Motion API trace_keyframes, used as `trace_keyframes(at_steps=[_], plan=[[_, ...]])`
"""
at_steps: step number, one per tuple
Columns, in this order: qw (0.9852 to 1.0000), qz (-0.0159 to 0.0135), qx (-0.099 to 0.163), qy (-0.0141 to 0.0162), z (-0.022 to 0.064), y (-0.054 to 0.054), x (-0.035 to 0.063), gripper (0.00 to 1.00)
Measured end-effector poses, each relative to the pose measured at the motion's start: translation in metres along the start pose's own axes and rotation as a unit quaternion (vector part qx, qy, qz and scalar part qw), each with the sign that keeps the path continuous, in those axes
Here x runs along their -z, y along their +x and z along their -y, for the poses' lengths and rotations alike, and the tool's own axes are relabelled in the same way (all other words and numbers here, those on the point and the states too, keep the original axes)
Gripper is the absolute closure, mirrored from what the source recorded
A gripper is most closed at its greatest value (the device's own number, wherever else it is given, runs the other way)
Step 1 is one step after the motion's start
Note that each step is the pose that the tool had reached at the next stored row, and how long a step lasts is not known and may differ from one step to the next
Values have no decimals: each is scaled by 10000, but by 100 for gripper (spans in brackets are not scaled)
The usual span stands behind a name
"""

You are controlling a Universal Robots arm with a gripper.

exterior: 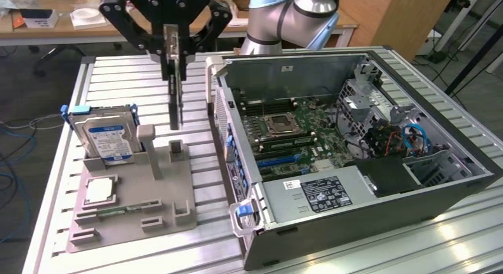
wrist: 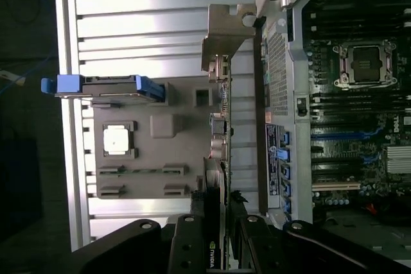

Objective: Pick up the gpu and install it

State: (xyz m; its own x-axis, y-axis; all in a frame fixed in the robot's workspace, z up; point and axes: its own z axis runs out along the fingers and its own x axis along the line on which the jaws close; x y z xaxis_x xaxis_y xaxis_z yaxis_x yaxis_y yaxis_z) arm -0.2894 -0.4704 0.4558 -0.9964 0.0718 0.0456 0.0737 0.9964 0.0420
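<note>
**Claw pinching the gpu above its holder, beside the open case**

Claw (exterior: 175, 62) is gripping the gpu (exterior: 174, 106) between its fingers, closed partway on the card's thin body and not spread. The card is hanging level and edge-on to the exterior view. It is hovering well above the level of the grey holder tray (exterior: 129, 227) and seems to be apart from it. In the wrist view, the silver bracket (wrist: 226, 27) is sitting at the end away from the claw.

The hard drive (exterior: 106, 141) and the CPU chip (exterior: 100, 191) are resting in their own places on the tray, at the exterior view's left of the card. The computer case (exterior: 409, 209) is lying open on the tabletop (exterior: 102, 73) at the exterior view's right. Its near wall is standing just beside the hanging card.

By my judgement, the pick-up is looking done and the carry to the case is the step in hand. The card is not yet over the motherboard (exterior: 307, 138).

Installing is calling for the card to clear the case wall. Its connector edge needs lining up along one of the blue slots (exterior: 275, 160), with the bracket turned to the case's slot openings, and then pressing straight down. A skewed approach is risking a jam against the wall or the neighbouring parts.
</note>
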Motion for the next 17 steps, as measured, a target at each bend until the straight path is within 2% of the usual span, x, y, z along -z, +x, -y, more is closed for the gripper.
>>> trace_keyframes(at_steps=[9, 17], plan=[[10000, 0, 0, 0, -83, -344, 12, 74], [10000, -3, 0, 1, -134, -697, 26, 74]])
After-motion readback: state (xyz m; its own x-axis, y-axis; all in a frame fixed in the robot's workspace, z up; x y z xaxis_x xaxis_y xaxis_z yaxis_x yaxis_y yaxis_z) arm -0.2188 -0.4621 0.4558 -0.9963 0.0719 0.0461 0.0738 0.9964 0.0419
